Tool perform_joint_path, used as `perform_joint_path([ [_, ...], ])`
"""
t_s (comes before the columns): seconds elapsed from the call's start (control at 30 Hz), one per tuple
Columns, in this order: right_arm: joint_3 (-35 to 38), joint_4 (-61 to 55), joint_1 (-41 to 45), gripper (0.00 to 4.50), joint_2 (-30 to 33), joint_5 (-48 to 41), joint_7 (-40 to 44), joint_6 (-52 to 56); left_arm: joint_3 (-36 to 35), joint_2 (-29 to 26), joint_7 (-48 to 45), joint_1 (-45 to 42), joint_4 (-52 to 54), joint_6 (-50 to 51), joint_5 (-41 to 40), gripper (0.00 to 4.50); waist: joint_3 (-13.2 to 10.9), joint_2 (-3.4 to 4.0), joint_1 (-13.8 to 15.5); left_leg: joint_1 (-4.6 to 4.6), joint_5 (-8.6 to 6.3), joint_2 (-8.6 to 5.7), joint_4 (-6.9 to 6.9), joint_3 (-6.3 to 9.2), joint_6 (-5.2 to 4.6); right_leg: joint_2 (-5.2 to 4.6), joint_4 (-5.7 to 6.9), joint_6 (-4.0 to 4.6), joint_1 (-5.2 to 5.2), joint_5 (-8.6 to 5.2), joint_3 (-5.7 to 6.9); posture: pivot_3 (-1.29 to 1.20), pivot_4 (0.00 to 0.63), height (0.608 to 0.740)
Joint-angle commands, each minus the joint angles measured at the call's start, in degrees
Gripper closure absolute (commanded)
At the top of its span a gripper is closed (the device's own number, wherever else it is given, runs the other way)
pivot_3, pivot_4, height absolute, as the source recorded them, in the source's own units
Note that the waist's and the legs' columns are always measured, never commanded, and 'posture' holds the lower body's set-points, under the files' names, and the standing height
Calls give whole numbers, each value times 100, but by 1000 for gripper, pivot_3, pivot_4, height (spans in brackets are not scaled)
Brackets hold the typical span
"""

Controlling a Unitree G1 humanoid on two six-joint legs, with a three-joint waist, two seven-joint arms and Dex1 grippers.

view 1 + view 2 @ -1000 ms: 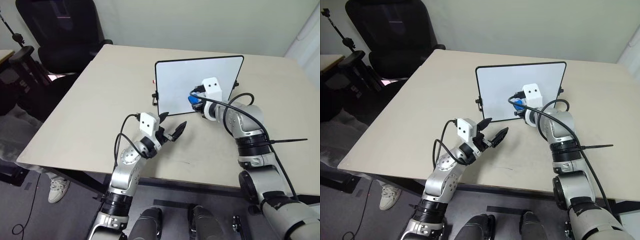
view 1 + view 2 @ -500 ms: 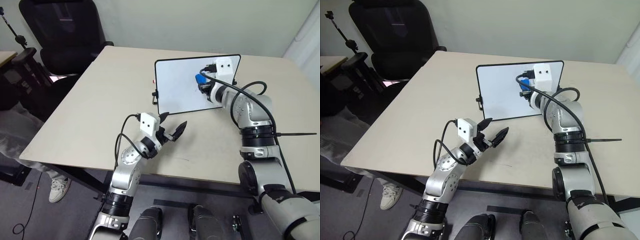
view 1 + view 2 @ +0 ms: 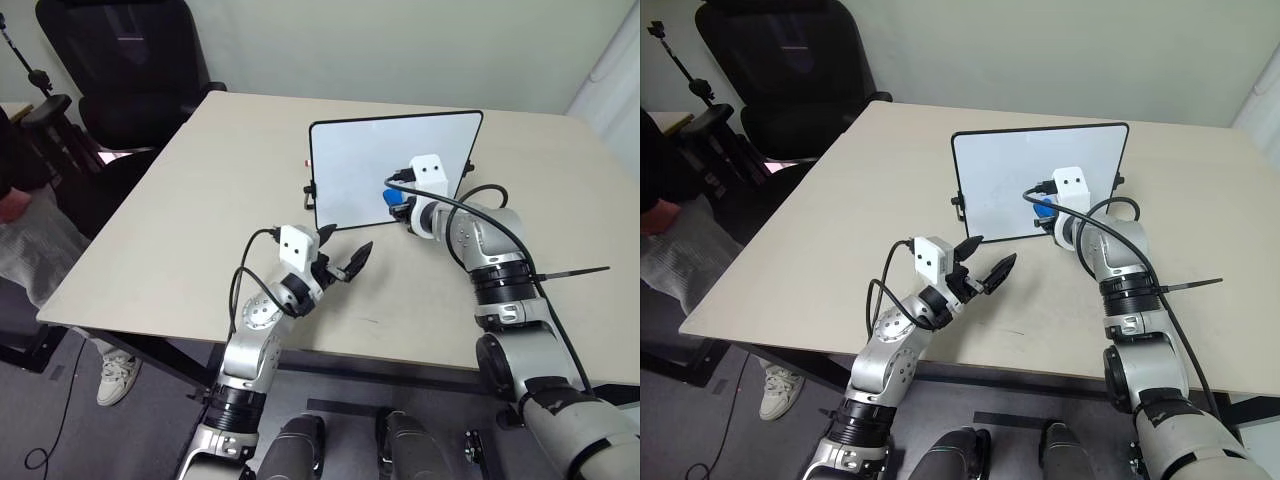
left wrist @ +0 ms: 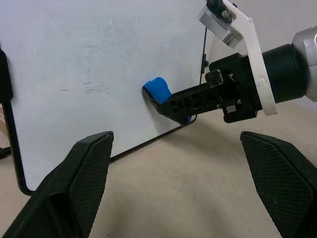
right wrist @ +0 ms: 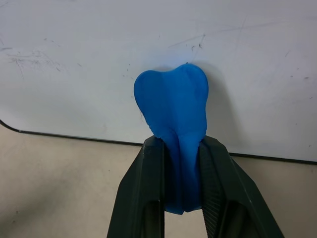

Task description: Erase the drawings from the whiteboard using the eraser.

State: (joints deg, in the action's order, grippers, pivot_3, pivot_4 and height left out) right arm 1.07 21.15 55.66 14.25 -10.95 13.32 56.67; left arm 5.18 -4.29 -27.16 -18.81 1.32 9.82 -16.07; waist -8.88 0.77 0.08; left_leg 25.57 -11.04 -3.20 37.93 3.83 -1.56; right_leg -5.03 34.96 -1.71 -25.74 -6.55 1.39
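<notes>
Whiteboard [image 3: 375, 170]: standing tilted on beige desk [image 3: 200, 200], near desk centre, black frame, small black clips on side edges. Surface nearly clean; faint grey smudges and thin residual marks [image 4: 91, 87] visible in left wrist view, too faint to read as shapes.

Desk: large, pale, square-cornered. Black office chair [image 3: 120, 60] beyond far left corner.

Right gripper [image 3: 398, 204]: positioned at lower right part of board face, pointing at board. Jaws clamped on eraser, one finger each side, as seen in right wrist view.

Left gripper [image 3: 345, 262]: hovering above desk, in front of board and nearer its left lower corner, well apart from board. Jaws spread wide, nothing between them.

Eraser [image 5: 173, 106]: bright blue, soft, squeezed narrow between right jaws, free end bulging outward. Free end pressed against white surface, just above bottom frame edge. Seen in left wrist view as blue tip touching board at end of black fingers.
</notes>
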Motion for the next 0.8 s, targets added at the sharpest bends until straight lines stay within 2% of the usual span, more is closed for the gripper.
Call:
perform_joint_path([
  [0.03, 39, -111, 158, 3706, 32, 30, 38, -106, -16, 2, 13, 3, 287, -75, -32, 0, 0, 0, 0, 0, 0, 0, 0, 0, 0, 0, 0, 0, 0, 0, 0, 0, 150, 740],
  [0.37, 583, -619, 535, 3706, 142, -187, -84, -323, -21, -5, 3, -7, 285, -60, -46, 0, -1, 2, 1, 30, 7, 0, 1, 0, -1, 0, 0, 22, -28, 15, 0, 0, 150, 740],
  [0.6, 845, -739, 476, 3706, 295, -162, -198, -433, -14, -1, -39, -45, 238, -62, -67, 0, -1, 2, 13, 47, 29, 0, 0, -1, -9, 0, 0, 22, -43, 36, 0, 0, 150, 740],
  [0.73, 1020, -1413, 165, 3706, 381, -281, -201, -66, -4, -3, -62, -42, 246, -57, -70, 0, -1, 2, 35, 49, 32, 0, 0, -1, -10, 0, 0, 12, -43, 35, 0, 0, 150, 740],
  [0.8, 1099, -2007, -111, 3706, 440, -443, -142, 458, 0, -3, -66, -37, 254, -54, -69, 0, -1, 2, 54, 49, 34, 0, 0, -1, -11, 0, 1, 12, -42, 37, 0, 0, 150, 740],
])
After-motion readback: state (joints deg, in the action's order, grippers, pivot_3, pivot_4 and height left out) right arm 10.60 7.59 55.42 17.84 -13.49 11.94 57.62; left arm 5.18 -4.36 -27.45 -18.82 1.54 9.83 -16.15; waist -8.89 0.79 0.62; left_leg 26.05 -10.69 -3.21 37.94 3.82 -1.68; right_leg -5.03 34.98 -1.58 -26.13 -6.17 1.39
